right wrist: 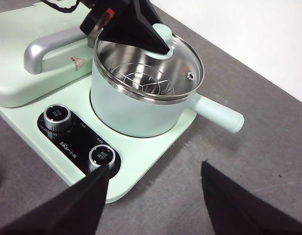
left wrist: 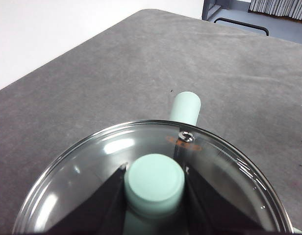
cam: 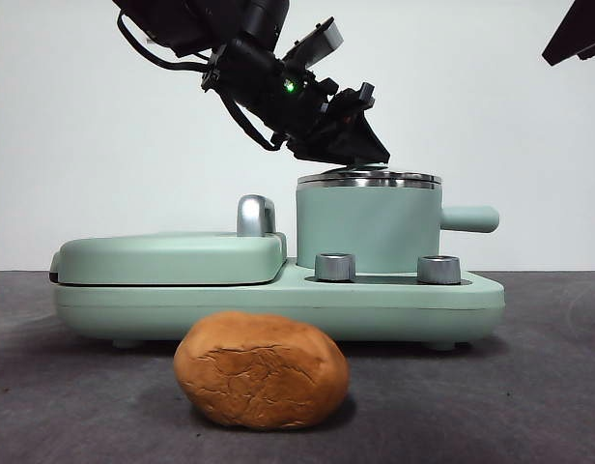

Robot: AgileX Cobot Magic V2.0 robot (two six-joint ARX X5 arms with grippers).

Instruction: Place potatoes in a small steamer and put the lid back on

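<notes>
Dark grey table (cam: 529, 406) before a plain white wall (cam: 85, 126), evenly lit

Left gripper (left wrist: 154, 183) apparently clamps the knob (left wrist: 154, 185); right gripper (right wrist: 153, 196) hangs spread, aside.

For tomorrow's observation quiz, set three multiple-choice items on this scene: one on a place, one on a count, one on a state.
1. Where is the potato?
A. In the steamer
B. On the table before the cooker
C. On the griddle

2. How many control knobs are on the cooker's base?
A. One
B. Two
C. Four

3. What is the left gripper doing?
A. Clasping the lid's knob
B. Holding the potato
C. Hanging open, away from everything

Answers: B, it lies on the grey tabletop; B, two dials show; A, its jaws flank the knob of the lid on the steamer.
</notes>
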